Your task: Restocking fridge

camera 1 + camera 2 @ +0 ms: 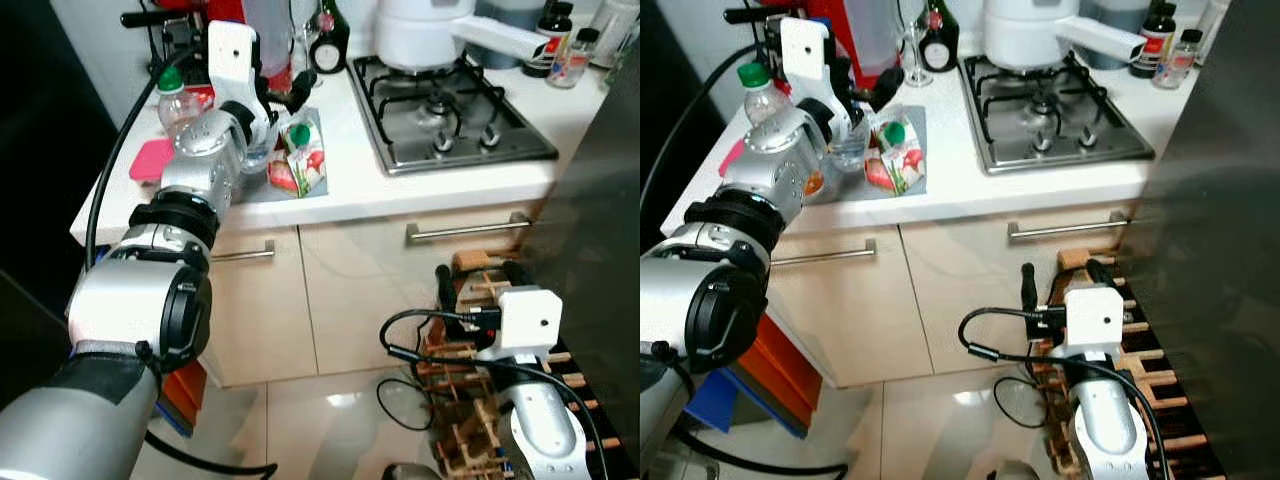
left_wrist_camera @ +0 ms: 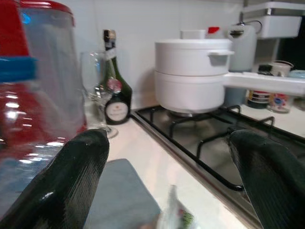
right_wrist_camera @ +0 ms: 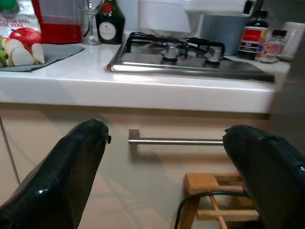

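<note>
- The left claw [image 1: 872, 96] hovers released over the carton [image 1: 896, 152] on the mat [image 1: 915, 125] beside the hob [image 1: 1055, 105], apparently poised to grasp it.
- The right claw [image 3: 167, 162], also released, hangs idle below the hob.

1. Left gripper [image 1: 872, 95] raised over the white counter [image 1: 1040, 190], fingers apart, just above a juice carton [image 1: 892, 155] with a green cap and fruit print.
2. Carton lying on a grey mat [image 1: 915, 125], directly below the gripper.
3. Water bottle [image 1: 762, 90] with green cap to the gripper's left, behind the silver arm.
4. Red jug [image 1: 868, 35], wine glass [image 1: 912, 50] and dark bottle [image 1: 937, 38] just beyond the gripper.
5. Gas hob [image 1: 1055, 115] with a white pot [image 1: 1030, 30] well to the gripper's right.
6. Right arm low before the cabinet handle [image 1: 1065, 228], over a wooden rack [image 1: 1145, 385]; fingers apart beyond the white wrist box [image 1: 1093, 320].
</note>
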Motion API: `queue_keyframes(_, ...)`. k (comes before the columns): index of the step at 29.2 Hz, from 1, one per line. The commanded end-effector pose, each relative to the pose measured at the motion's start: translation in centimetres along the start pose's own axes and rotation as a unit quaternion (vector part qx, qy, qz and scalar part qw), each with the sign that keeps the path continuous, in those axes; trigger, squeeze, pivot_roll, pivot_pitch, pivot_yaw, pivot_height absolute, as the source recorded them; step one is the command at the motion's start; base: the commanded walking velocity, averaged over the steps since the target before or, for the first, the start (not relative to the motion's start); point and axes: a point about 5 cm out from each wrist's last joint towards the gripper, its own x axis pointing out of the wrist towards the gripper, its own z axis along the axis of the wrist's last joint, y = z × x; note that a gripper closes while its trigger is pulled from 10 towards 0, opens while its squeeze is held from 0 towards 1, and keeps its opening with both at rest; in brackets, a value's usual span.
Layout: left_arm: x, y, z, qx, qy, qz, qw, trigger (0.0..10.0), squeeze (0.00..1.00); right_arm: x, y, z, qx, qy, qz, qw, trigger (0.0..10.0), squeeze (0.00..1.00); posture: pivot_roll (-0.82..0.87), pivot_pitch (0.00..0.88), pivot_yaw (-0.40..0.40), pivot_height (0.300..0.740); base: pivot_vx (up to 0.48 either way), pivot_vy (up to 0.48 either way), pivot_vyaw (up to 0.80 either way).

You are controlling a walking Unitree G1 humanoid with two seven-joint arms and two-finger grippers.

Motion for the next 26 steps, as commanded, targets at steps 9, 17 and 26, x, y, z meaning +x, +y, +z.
queue_keyframes(9,-0.7,0.3,-3.1,-0.035,0.074,0.015,0.997,10.0,0.0,-1.4,-0.1,0.7,-0.004,0.018,-0.007,1.0,10.0,0.0,-0.37,0.047,0.15,0.74,0.0,0.0,0.0)
queue_keyframes(17,-1.1,1.7,-2.9,-0.032,0.064,0.072,0.995,10.0,0.0,-1.8,0.2,0.8,0.0,0.025,0.003,1.0,10.0,0.0,-0.38,0.053,0.149,0.74,0.0,0.0,0.0)
queue_keyframes(26,-1.2,3.1,-0.2,0.009,0.019,0.075,0.997,10.0,0.0,-1.9,0.5,0.7,0.002,0.032,0.02,0.999,10.0,0.0,-0.37,0.056,0.136,0.74,0.0,0.0,0.0)
